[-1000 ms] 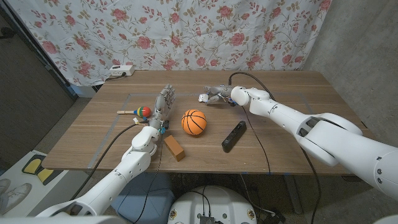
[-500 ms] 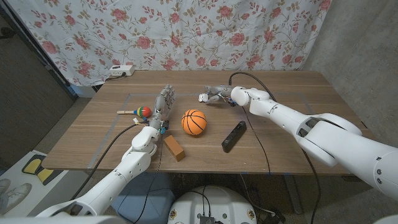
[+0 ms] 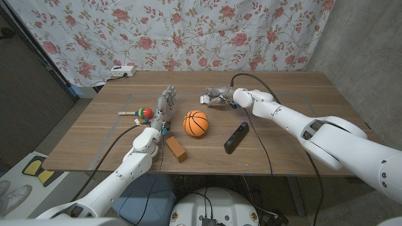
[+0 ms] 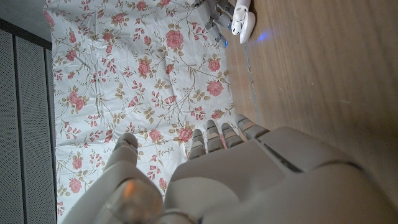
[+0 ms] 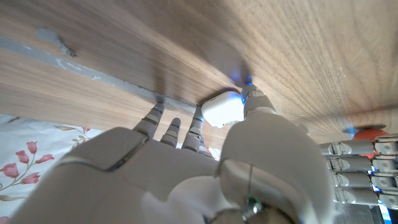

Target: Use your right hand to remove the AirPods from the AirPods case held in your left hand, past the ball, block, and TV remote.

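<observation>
Right hand [image 3: 220,96] had barely shifted over the last second, fingers open beside the case [image 5: 222,109] on the far table, past the ball [image 3: 195,123]. Left hand [image 3: 164,105] upright, released, empty. Handover pending.

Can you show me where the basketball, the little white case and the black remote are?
Small orange basketball [image 3: 196,123], head view, middle of ball.
Small white AirPods case [image 5: 221,108], right wrist view, its side.
Long black TV remote [image 3: 236,137], head view, mid-body.

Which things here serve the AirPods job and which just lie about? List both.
Job: AirPods case, at the right hand; left hand, holding nothing.

Lying about: ball, block, TV remote, colourful maraca, white power strip.
</observation>
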Motion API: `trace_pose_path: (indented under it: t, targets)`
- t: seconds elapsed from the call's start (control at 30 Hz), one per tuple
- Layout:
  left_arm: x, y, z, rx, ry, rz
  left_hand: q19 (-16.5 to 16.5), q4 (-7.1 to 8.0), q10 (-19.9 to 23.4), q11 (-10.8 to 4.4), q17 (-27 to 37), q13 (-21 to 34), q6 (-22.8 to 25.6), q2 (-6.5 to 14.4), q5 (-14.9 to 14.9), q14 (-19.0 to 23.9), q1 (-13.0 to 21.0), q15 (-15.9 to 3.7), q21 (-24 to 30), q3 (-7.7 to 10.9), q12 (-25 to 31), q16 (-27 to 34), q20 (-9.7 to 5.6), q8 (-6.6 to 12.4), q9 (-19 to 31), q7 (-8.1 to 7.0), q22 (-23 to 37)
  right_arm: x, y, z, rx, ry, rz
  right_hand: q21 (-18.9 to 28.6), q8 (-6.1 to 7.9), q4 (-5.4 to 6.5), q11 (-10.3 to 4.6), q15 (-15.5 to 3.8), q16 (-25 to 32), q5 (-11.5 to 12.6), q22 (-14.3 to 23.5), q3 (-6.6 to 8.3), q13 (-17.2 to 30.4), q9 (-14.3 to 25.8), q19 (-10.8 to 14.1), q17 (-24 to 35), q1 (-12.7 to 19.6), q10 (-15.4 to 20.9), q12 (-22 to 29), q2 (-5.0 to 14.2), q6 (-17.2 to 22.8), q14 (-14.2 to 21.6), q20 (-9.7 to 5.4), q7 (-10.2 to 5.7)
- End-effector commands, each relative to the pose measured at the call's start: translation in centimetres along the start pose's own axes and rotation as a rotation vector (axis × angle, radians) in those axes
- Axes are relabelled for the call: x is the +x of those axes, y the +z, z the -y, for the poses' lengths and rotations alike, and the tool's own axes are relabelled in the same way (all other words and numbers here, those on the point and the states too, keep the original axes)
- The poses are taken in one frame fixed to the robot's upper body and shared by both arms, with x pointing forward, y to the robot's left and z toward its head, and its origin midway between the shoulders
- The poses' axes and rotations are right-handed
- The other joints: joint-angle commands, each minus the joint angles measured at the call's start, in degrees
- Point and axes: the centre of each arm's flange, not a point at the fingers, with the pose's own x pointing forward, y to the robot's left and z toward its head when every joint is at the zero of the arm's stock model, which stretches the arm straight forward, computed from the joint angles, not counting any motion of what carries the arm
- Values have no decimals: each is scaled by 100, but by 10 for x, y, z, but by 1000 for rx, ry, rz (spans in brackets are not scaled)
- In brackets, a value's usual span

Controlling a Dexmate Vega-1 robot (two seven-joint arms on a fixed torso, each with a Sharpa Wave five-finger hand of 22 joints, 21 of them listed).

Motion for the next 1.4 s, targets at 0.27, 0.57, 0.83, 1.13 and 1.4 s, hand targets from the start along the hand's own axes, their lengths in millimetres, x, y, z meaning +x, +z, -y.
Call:
trace_pose_path:
  t: [0.27,0.57,0.83,1.13,1.4]
  targets:
    - [-3,-2,-1,-2,3,-4,40,1,77,-15,33,15,-21,15,5,16,42,-20,6,-31,11,20,7,-4,16,-2,32,-1,1,-6,42,-46,12,28,66,80,-246,-237,113,-135,8,-31,107,10,109,-19,-78,453,182,21,-756,214,-65,-177]
    - [-1,-3,0,-9,2,-2,39,4,91,-8,34,16,-22,16,6,15,39,-23,5,-34,14,21,5,-4,16,-4,33,-3,-4,-9,67,-78,-3,46,90,26,-400,-417,184,-233,6,65,187,3,232,-53,65,842,329,109,-569,437,-166,-246]
    - [-1,-4,1,-8,-1,-6,35,7,101,3,34,16,-22,17,6,18,35,-18,5,-36,16,22,5,-4,16,3,33,-6,-8,-13,85,-119,4,56,98,-13,-341,-458,231,-216,5,137,227,2,334,-70,163,1080,433,106,-449,643,-102,-140]
    - [-2,-3,2,-10,-3,1,35,10,110,-5,35,16,-24,19,7,18,31,-17,5,-39,16,23,7,-5,16,-1,33,-13,-12,-10,151,-192,34,54,130,-33,-390,-553,267,-47,1,293,272,1,467,-58,250,1431,610,106,-169,930,-31,-63]
    - [-3,-1,2,-15,-2,13,39,13,122,8,35,17,-21,20,7,17,27,-24,7,-41,18,23,2,-4,16,-1,33,-22,-12,-2,263,-226,53,57,151,-28,-416,-616,283,44,0,362,300,1,586,-47,260,1647,731,31,61,1137,4,-76]
